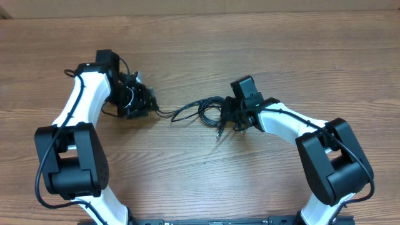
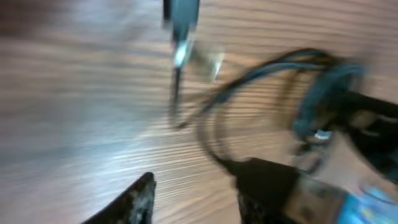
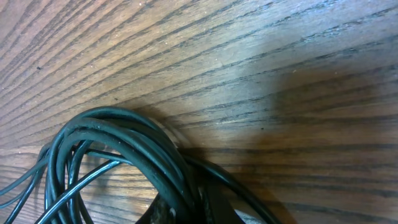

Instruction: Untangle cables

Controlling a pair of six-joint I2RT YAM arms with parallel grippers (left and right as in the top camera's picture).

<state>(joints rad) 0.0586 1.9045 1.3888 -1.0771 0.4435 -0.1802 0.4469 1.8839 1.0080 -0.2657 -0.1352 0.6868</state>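
Two tools flank the cables (image 1: 203,111), which lie coiled on the table (image 1: 250,50) between them, with two strands running leftward toward the left tool (image 1: 149,104). The right tool (image 1: 227,117) is nearer and looks clamped together on the coil's right edge. The left tool's jaws stand apart, holding nothing.

Left wrist view's a motion-blurred smear. Overhead's evenly lit, sharp. Right wrist's crisp, soft shadow at 3 o'clock past the cables (image 3: 143,134).
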